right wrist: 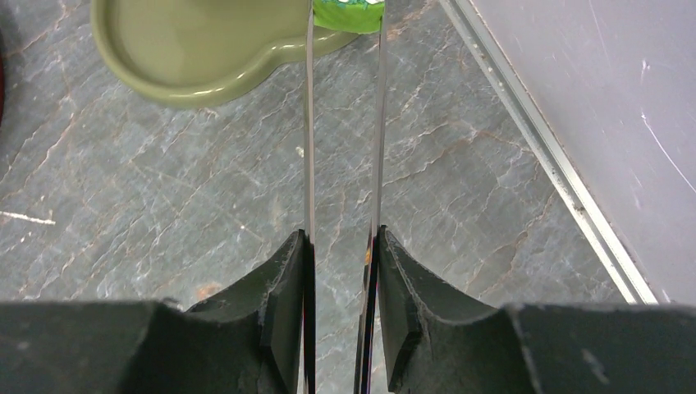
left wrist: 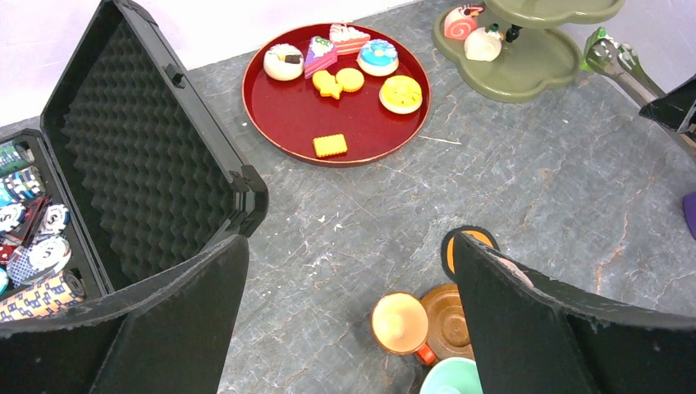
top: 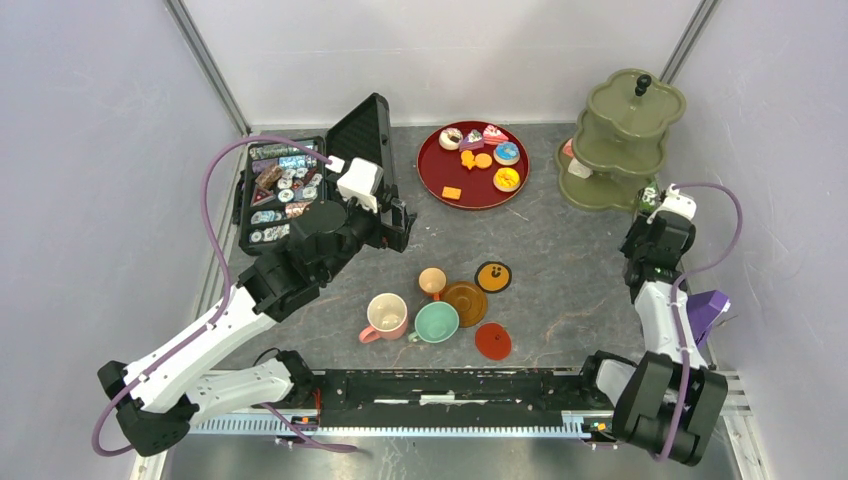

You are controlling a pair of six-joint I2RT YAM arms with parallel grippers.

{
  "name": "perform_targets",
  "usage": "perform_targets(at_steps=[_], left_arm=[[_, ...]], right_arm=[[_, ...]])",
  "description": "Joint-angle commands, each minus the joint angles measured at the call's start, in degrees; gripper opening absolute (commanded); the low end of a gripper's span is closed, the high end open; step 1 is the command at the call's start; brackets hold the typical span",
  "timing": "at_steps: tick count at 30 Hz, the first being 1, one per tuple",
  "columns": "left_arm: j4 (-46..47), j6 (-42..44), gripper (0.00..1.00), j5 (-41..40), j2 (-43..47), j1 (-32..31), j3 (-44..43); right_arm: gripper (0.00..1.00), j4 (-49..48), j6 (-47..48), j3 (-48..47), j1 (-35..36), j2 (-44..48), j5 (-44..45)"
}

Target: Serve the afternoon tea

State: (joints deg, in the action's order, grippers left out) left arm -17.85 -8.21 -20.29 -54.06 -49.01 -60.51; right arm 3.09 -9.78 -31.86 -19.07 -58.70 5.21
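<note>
The right gripper is closed narrowly on the two blades of the metal tongs, squeezing them near parallel. The tong tips pinch a small green piece at the rim of the lowest tier of the green tiered stand; whether this is a pastry or part of the tongs cannot be determined. The left gripper hangs wide apart and empty above the table, next to the open case. Most of the pastries sit on the red tray, and a pink roll and a white piece lie on the stand's lowest tier. The pink cup, mint cup and small orange cup stand with their saucers mid-table. Risks noted, as judgement:

- The grip sits far back on long, thin blades, so any slackening would likely spread the tips and drop the green piece onto the table short of the tier.
- The blades may twist or slide between the pads, throwing the tips off line.
- The tips are at the rim, so a low approach could strike the tier edge and shift or rock the stand, disturbing the two pieces on it.
- A descent by the left arm could tip the closely grouped cups below it.
</note>
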Motion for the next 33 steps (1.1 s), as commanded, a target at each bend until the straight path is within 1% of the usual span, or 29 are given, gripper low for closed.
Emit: perform_targets(at_steps=[1,5,13,21,26,33], left_arm=[[2.2,-2.3,1.00,0.9,0.5,-0.5,0.1],[2.1,-1.9,1.00,0.3,0.4,-0.6,0.1],[1.9,-1.5,1.00,-0.3,-0.2,-0.5,0.0],[1.7,-1.0,1.00,-0.9,-1.2,-0.6,-0.1],[1.6,-0.8,1.00,-1.3,-1.6,-0.5,-0.2],[1.5,-0.7,1.00,-1.3,-2.3,-0.5,-0.3]], right_arm=[[0.23,-10.7,0.2,-1.4,-4.1,-3.4,-7.7],[0.23,-12.5,0.9,-3.2,-5.9,-7.6,-11.2],[0.23,-14.4,2.9,-6.3,-6.1,-12.7,-14.5],[0.24,-14.8,3.5,-9.9,-6.1,-17.2,-14.2],[0.25,-12.1,5.2,-13.4,-6.0,-20.5,-11.8],[0.27,-12.4,5.8,-14.2,-6.1,-23.7,-11.3]])
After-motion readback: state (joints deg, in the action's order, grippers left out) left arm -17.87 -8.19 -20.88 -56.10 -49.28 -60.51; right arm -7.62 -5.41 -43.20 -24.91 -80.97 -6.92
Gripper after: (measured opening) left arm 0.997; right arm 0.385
